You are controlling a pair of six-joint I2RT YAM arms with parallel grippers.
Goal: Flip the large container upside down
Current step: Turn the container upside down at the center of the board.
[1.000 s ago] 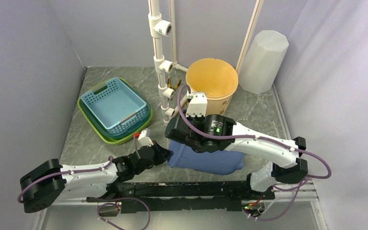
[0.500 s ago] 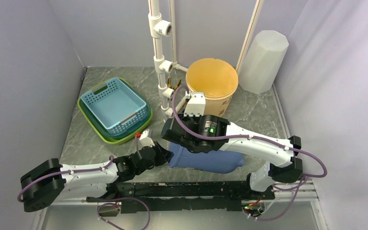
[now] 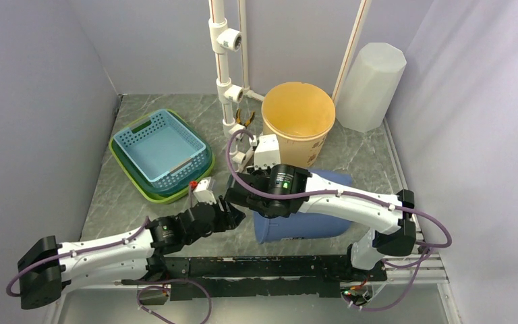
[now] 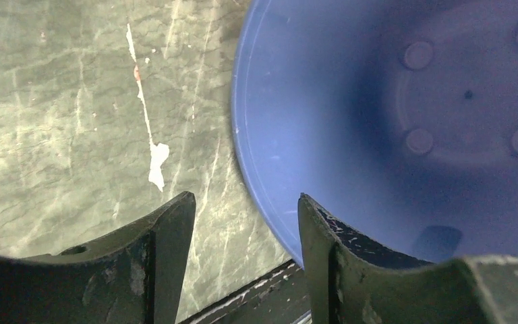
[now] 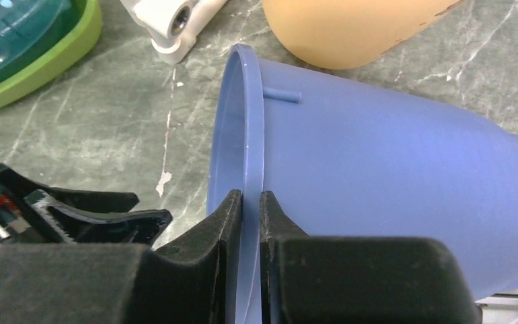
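Pinching the rim of the large container (image 5: 391, 182), on its side near the table's (image 3: 371, 158) front edge, with right gripper (image 5: 249, 202), likely as leverage for tipping; left gripper (image 4: 246, 209) spread at the rim, clamping nothing

The large blue plastic container (image 3: 300, 228), a tapered round bucket with a thin flanged rim and a small peg just under it, lies on its side near the desk's near edge, right of centre. Its mouth faces left, and the right end effector (image 5: 251, 202) pinches its rim.
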